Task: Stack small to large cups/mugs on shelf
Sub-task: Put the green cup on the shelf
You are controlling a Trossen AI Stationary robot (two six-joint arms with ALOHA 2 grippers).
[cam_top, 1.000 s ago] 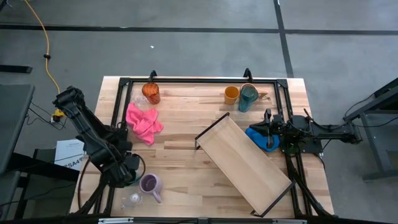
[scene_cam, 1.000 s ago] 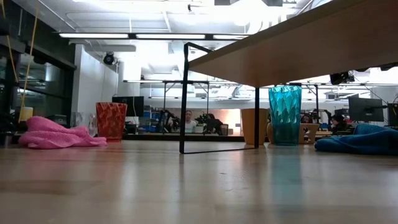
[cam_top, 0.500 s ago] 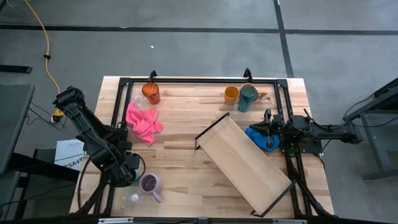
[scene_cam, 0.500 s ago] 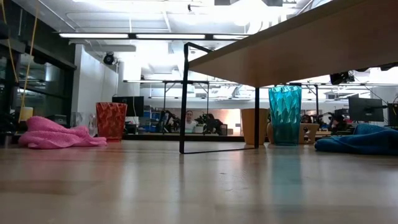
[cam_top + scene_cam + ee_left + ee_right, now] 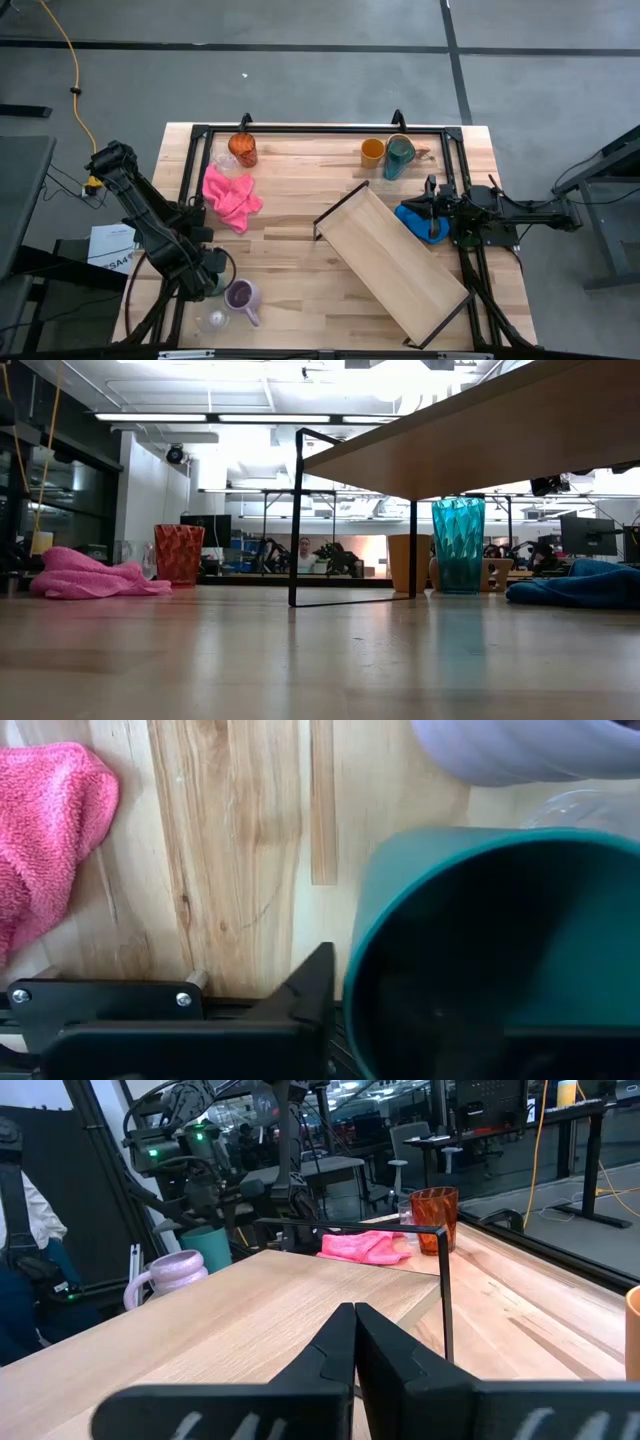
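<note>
Left pincer pinches the green cup's rim beside the purple mug.

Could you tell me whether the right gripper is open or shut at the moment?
Shut. In the right wrist view the right gripper has its two dark fingers pressed together with nothing between them, above the shelf.
</note>
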